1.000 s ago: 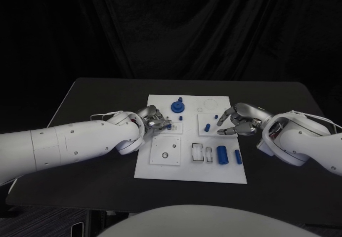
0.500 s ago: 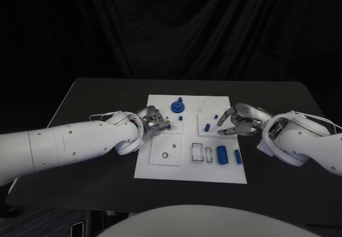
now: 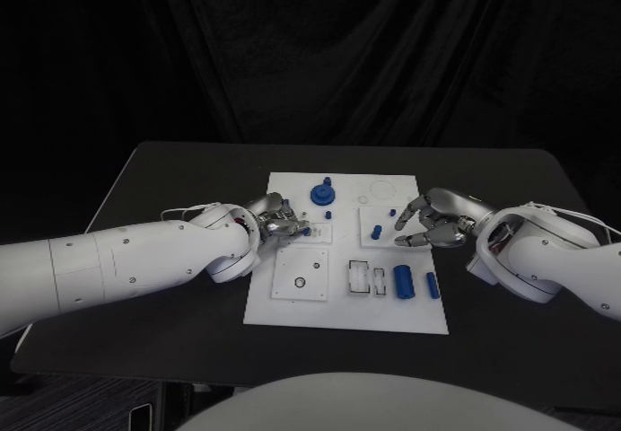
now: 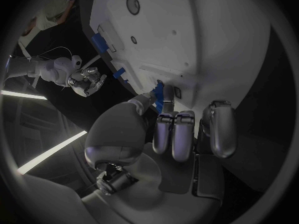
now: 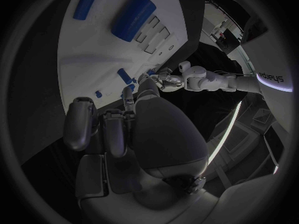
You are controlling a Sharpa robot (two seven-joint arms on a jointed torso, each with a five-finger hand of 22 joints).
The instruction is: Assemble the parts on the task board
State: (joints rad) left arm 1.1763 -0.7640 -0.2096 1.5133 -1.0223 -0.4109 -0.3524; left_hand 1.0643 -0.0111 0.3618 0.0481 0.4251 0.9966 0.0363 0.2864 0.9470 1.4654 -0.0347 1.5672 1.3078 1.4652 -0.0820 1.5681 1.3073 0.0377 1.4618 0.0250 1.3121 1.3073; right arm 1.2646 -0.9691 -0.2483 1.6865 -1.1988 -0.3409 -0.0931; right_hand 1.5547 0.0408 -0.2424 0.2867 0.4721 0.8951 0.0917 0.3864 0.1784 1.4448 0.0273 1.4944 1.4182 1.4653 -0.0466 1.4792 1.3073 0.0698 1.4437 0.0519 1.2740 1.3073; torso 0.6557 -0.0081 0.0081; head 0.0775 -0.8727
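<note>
**Left hand pinches a small blue part over the board**

Your left hand (image 3: 275,218) grips a small blue part (image 4: 159,95) at the task board (image 3: 301,305)'s left-centre block. Your right hand (image 3: 433,223) hovers curled, apparently empty, beside a blue peg (image 3: 377,232). "Sharpa" reads on the left arm. The part's seating is hidden by fingers.

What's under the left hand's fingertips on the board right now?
The left hand pinches a small blue part over a raised white block on the task board. Its fingers cover the block's socket, so whether the part is seated cannot be told.
</note>
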